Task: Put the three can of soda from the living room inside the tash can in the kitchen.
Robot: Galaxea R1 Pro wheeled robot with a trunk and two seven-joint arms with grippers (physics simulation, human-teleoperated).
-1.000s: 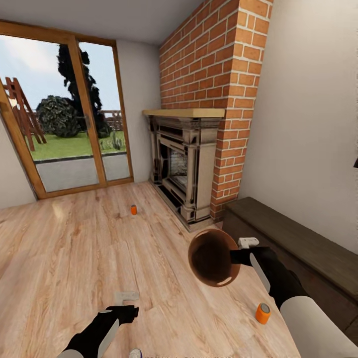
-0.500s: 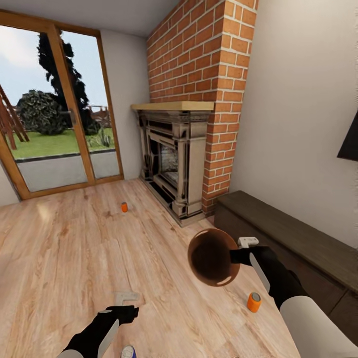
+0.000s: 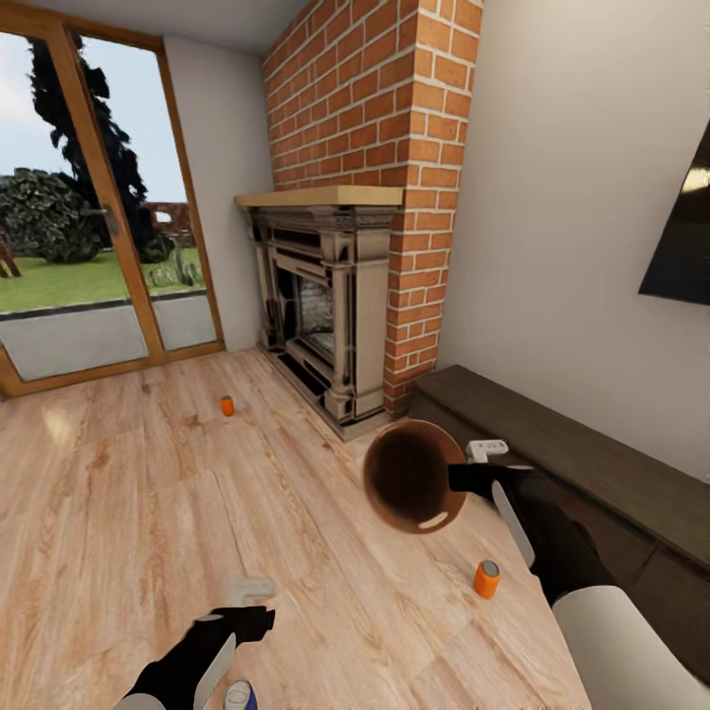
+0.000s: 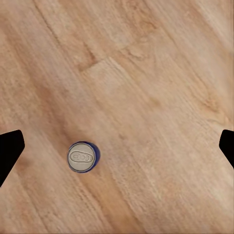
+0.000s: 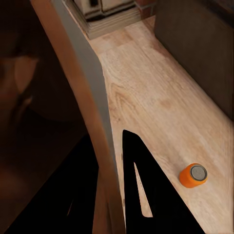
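**Spotter:** What have you got in hand?

**Me:** My right jaws [image 3: 463, 477] are clamped on the rim of the trash can [image 3: 414, 476]; the right wrist view shows its wall pinched between my fingers [image 5: 141, 180]. It hangs tipped, brown inside facing me. I judge it light but bulky, stiff enough for a rim grip, likely to swing.

**Spotter:** And the left?

**Me:** My left jaws [image 3: 251, 603] stand wide and empty above the floor [image 3: 128, 513]. The blue can [image 4: 83, 156] stands upright just below them, near my base, its top showing between the fingertips [image 4: 9, 148].

**Spotter:** The others?

**Me:** One orange can [image 3: 486, 579] stands upright on the floor to the right, near the dark bench [image 3: 592, 463]. The second orange can [image 3: 227, 405] is far off, left of the fireplace [image 3: 325, 316], towards the glass door [image 3: 89, 197].

**Spotter:** How will they handle?

**Me:** Light, thin-walled and smooth, I'd guess, so easy to dent or tip. I'd come straight down and close across the middle of the round side, gently, below the top rim.
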